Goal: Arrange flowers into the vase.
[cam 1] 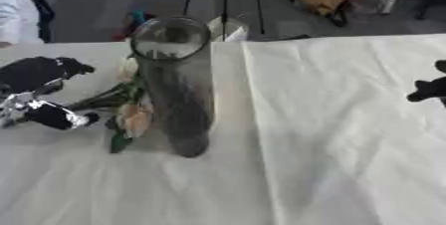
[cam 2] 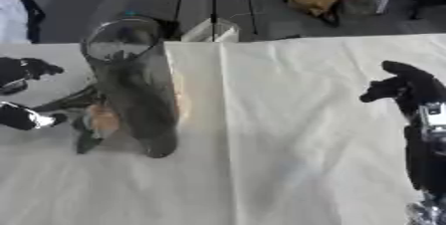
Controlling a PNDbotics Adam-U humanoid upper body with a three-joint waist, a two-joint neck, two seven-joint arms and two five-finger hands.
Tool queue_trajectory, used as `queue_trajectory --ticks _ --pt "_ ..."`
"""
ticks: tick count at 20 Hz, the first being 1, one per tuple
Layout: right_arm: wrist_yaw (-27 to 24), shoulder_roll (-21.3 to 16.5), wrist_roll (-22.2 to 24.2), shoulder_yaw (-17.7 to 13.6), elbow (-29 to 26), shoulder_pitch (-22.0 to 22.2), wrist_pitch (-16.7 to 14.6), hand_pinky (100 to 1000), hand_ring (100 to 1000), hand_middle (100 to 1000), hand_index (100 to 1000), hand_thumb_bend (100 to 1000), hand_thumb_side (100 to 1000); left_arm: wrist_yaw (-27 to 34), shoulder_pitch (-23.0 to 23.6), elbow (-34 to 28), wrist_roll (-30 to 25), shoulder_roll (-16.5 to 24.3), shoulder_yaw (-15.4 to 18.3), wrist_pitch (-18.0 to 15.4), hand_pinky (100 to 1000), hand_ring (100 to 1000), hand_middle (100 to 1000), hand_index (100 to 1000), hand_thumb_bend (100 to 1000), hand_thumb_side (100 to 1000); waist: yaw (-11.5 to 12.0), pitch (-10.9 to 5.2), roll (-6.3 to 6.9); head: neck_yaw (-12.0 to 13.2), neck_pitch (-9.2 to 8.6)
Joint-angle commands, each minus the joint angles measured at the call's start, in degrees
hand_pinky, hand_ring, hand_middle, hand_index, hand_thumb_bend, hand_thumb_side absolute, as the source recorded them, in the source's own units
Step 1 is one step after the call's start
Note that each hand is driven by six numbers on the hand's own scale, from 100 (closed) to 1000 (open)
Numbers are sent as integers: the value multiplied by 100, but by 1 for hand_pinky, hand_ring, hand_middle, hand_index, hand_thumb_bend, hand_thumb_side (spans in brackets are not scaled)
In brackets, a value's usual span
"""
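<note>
A tall glass vase (cam 1: 177,84) stands upright on the white cloth (cam 1: 348,144), left of the middle. Just to its left the flowers (cam 1: 131,107), pale and peach blooms with green leaves, lie close against its side, stems pointing left into the left hand (cam 1: 44,94), whose fingers are spread open with the stems between them. The right hand (cam 2: 409,89) hangs over the cloth at the right edge, well apart from the vase, fingers bent, holding nothing
</note>
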Motion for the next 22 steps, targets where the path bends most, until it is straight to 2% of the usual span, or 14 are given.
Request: queue_trajectory --ticks 1,22 --pt "-30 -47 28 -10 -109 -71 -10 781 542 513 790 100 988 -80 -136 87 113 81 55 18 630 735 797 944 429 535 -19 5 70 33 -81" --pt "9 7 82 16 -109 -83 -8 785 541 510 791 100 986 -552 -243 578 446 4 199 142 623 733 791 936 241 489 -164 177 80 115 -262"
